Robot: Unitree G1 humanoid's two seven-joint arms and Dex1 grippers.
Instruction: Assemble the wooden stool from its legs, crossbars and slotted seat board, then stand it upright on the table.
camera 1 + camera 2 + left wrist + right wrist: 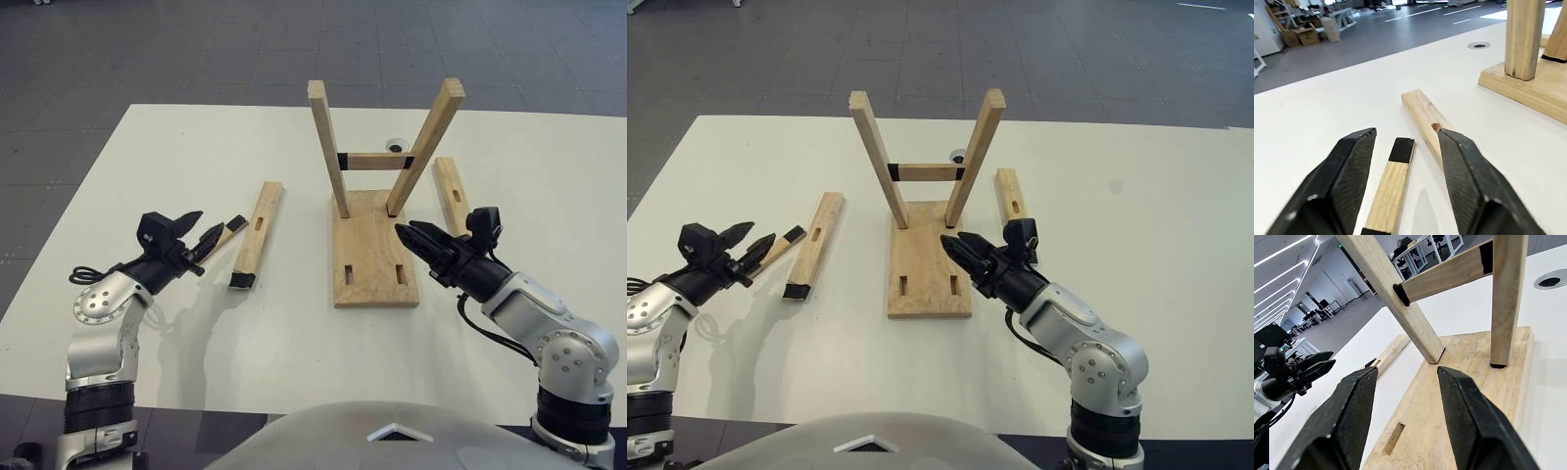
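Pickup: left gripper (1405, 133), spread wide, lined up on short black-tipped wooden crossbar (1388, 196); lower squarely, pinch mid-length. Right gripper (1406, 371) spread, empty.

The seat board (372, 269) ahead of the right jaws is pale, matt, grainy wood, as are the legs (328, 147). Jaws matt black, finely textured; table (549, 176) smooth white.

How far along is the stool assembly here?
Done: two legs stand in the seat board, joined by a crossbar. In hand: nothing; left gripper is open by the loose crossbar, right gripper open over the board. Left: both loose legs, the near slots, then standing it upright.
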